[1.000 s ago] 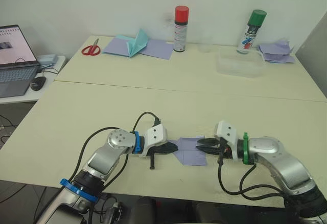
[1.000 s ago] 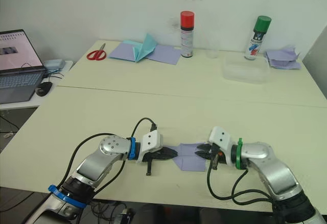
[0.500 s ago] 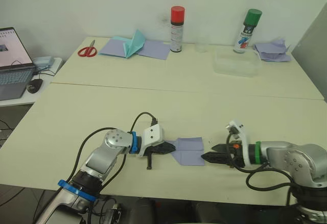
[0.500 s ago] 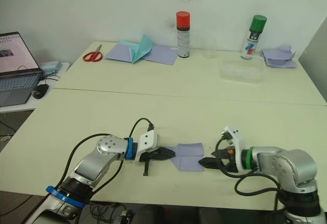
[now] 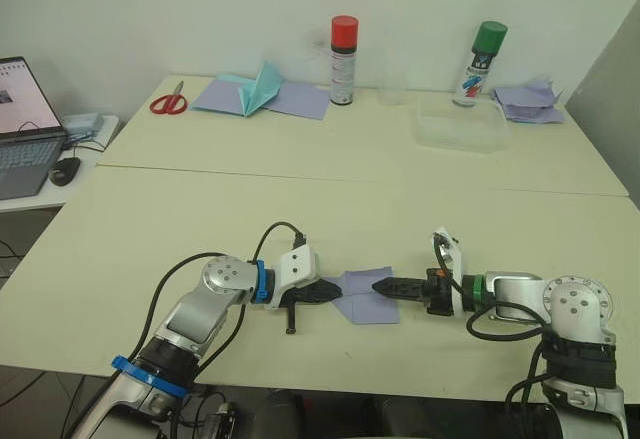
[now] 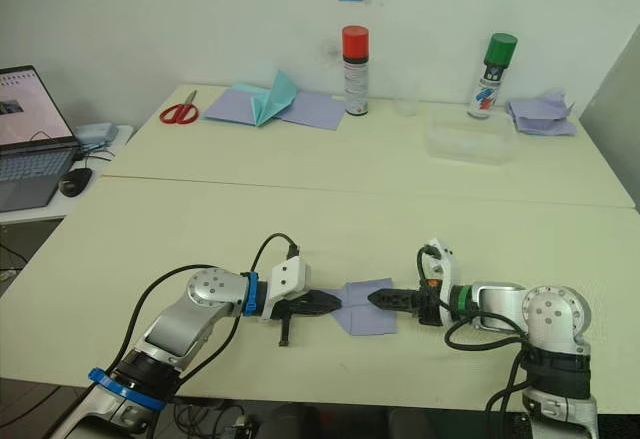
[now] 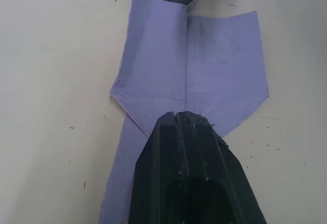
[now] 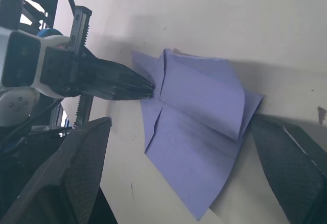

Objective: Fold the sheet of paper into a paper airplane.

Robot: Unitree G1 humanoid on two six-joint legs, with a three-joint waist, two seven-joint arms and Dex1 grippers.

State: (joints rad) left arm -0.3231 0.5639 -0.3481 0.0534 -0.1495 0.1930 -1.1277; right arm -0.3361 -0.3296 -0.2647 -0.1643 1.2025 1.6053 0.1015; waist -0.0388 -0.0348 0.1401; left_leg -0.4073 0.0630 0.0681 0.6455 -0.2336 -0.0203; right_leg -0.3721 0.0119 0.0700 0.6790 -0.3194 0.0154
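- Left claw [image 5: 322,292]: fingers pinched together, tips pressing the near point of the sheet of paper [image 5: 366,295], pinning it to the worktop [image 5: 300,209].
- Right claw [image 8: 179,183]: fingers spread wide, straddling the sheet's opposite edge, where one flap lifts.
- Sheet lies between the two claws, its centre crease running claw to claw.
- Paper: thin, pale lavender, matte, with diagonal folds.
- I judge the right claw is about to close on the sheet's edge at that flap.
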